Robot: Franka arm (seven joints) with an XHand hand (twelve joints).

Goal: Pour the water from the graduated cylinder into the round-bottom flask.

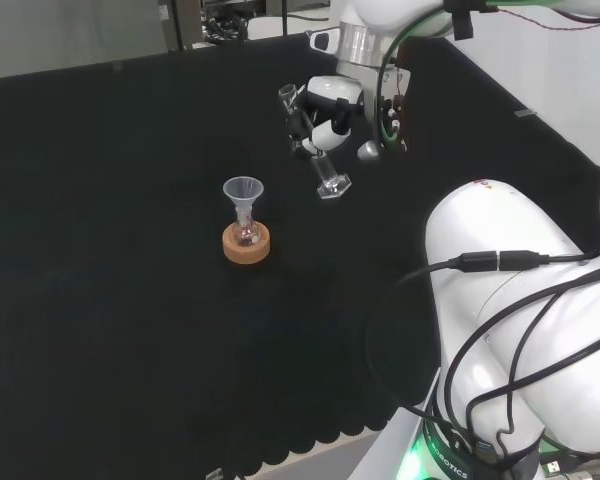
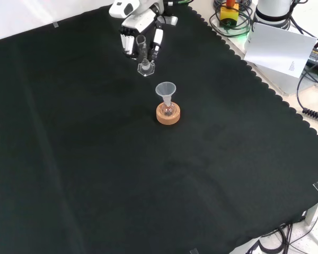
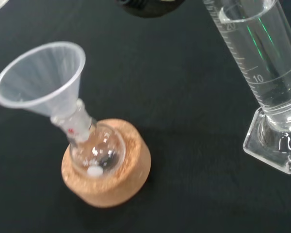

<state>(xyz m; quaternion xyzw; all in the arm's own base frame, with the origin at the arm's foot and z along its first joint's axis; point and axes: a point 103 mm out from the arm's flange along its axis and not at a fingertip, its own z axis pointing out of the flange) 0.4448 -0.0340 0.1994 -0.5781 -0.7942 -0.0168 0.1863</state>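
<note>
Gripping the cylinder (image 2: pixel 144 59), my hand (image 2: pixel 139 33) has its fingers curled round the upper tube, and I see it tilted, its hexagonal foot (image 1: pixel 333 185) well above the cloth (image 2: pixel 95 159). Water shows inside it in the wrist view. Taking the flask (image 2: pixel 168 110) as my mark, the cylinder hangs near it, up and left in the front view. The flask sits in a cork ring (image 2: pixel 168 116) with a funnel (image 2: pixel 166 90) in its neck.

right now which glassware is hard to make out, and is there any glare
Wrist view: cylinder shows green streaks of reflection, and the flask carries bright glints. Head view: the funnel looks faint against the black cloth.
</note>
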